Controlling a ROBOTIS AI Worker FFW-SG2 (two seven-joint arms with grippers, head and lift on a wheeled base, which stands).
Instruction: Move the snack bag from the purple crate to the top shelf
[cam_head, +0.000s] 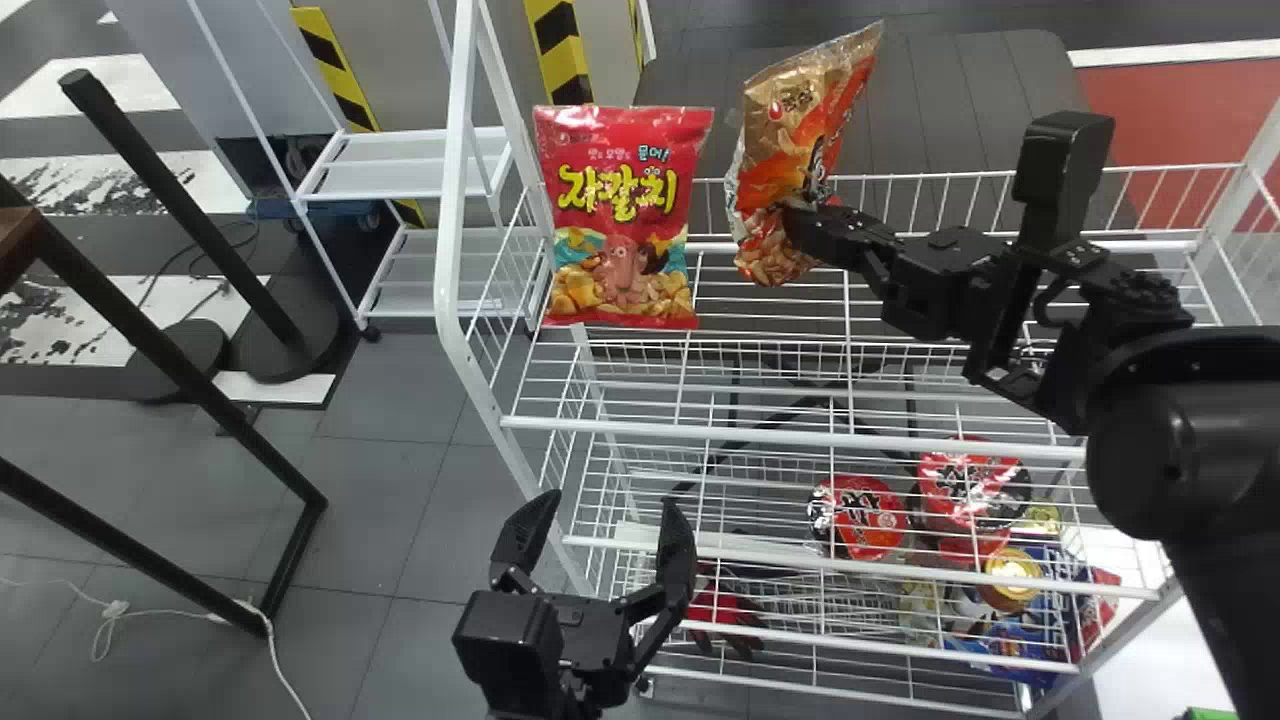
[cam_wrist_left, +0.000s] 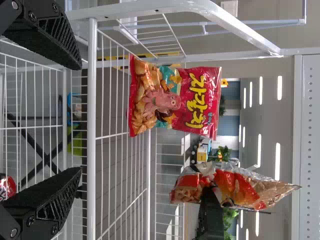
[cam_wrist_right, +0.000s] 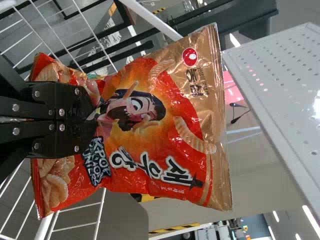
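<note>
Pinching the orange snack bag (cam_head: 790, 130) near its btm, the R gripper (cam_wrist_right: 94, 117) had its jaws pressed tog. on the crumpled lower part, pointing to approx. 10 o'clock in the head view. Most of the bag rose from the jaws, long axis near upright, top tipped to approx. 1 o'clock, btm hanging just under the grip. It was over the top shelf (cam_head: 790, 437), btm seemingly clear of the wires. The red snack bag (cam_head: 625, 220) stood at 9 o'clock from it, near but w/ a gap. The L gripper (cam_head: 612, 502), jaws spread w/ nothing btwn, waited at approx. 7 o'clock, well apart, so R was the one to finish. Next move prob. turned on height: straighten the lean, lower btm-first, then let go; too early & the bag might've flopped toward 1 o'clock.
</note>
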